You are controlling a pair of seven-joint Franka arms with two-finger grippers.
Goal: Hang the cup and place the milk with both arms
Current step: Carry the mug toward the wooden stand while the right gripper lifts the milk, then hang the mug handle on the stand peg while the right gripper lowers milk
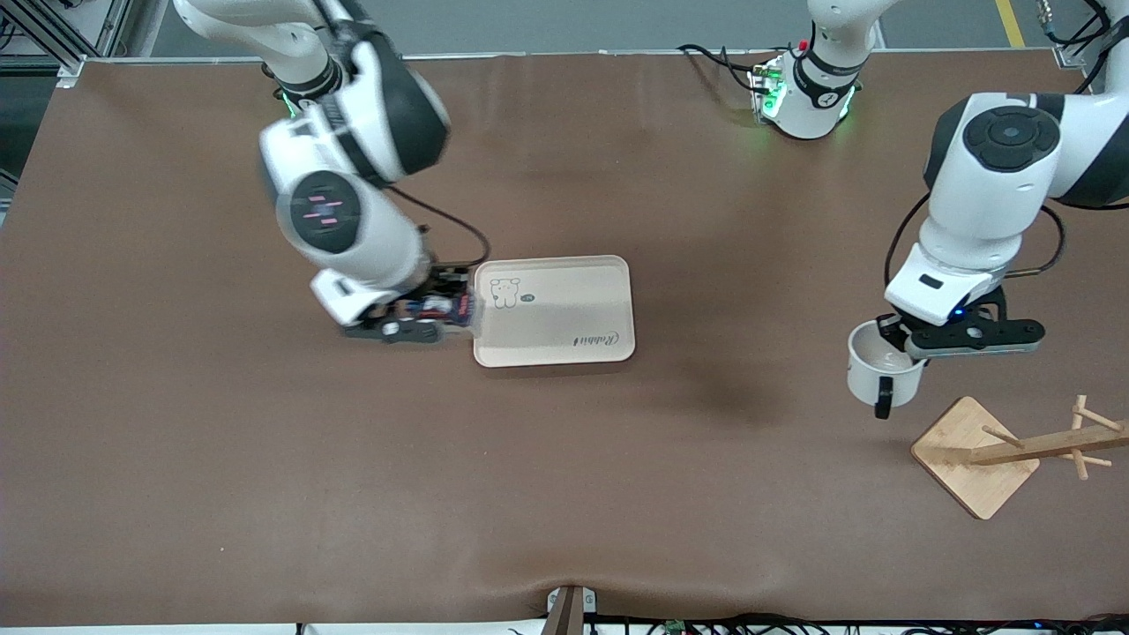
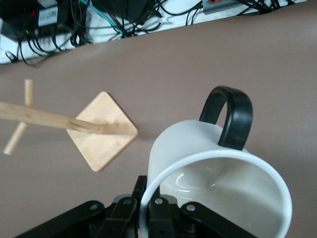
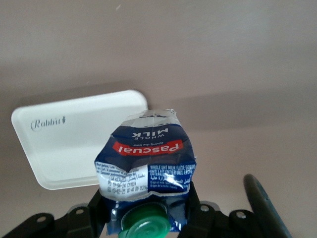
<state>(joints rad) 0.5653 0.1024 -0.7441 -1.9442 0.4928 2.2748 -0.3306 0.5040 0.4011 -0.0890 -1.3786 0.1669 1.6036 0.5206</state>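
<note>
- The table (image 1: 176,459) is a wide brown sheet with much bare surface between the two work spots, so each arm has free room and the two are well apart.
- The tray (image 1: 564,304) lies near the middle; it is shallow with a low raised rim, which the carton must clear before it goes down.
- The wooden rack (image 1: 1014,451) stands toward the left arm's end, nearer the front camera than the tray; its thin pegs stick out at angles and look easy to knock.
- The left gripper (image 1: 886,348) pinches the rim wall of the cup (image 1: 878,366), carried in the air just beside the rack's base. The cup looks hard, smooth and breakable; its black loop handle points away from the fingers, free for a peg.
- The right gripper (image 1: 423,319) is clamped on the milk (image 3: 146,166), over the table at the tray's edge. The carton is light and soft, already creased, so a hard squeeze would crush it.
</note>
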